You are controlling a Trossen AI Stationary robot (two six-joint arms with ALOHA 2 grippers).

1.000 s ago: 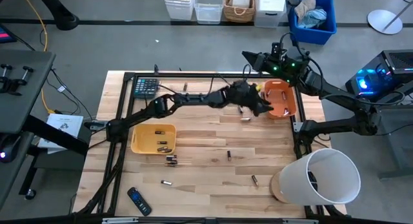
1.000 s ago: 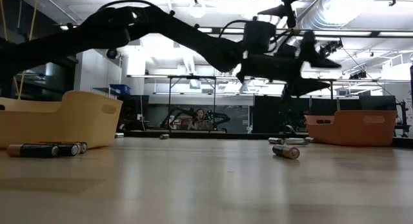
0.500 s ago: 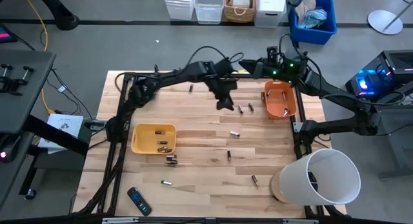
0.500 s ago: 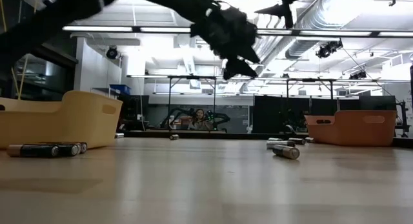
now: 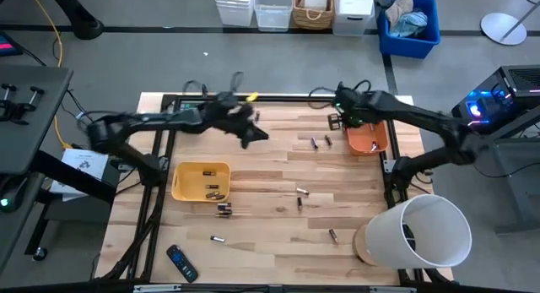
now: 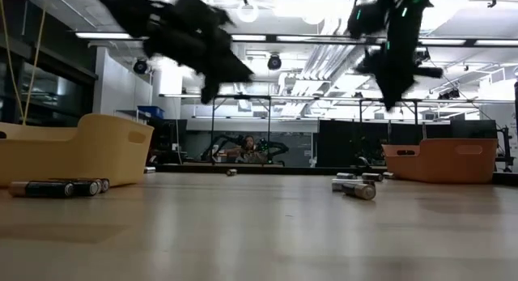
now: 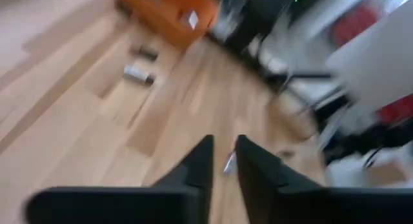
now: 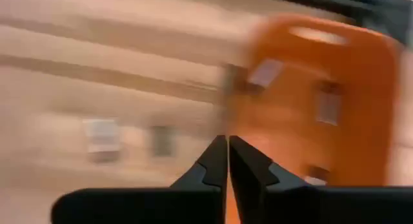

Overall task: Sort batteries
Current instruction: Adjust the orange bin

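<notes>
I read this as a reset between picks: both arms are up off the table carrying nothing. My left gripper (image 5: 251, 134), upper centre-left, has its fingers nearly together on nothing; my right gripper (image 5: 342, 116), beside the orange bin (image 5: 377, 142), is pinched together. Loose batteries (image 5: 320, 142) lie mid-table, several already in the yellow bin (image 5: 180, 185). Next I must open over 1 cell.

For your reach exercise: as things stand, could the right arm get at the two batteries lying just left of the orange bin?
Probably yes. The right end effector hangs above the table's far edge beside the orange bin, and the two batteries lie on bare wood close by, with nothing over them. The left end effector is well off to the other side.
</notes>
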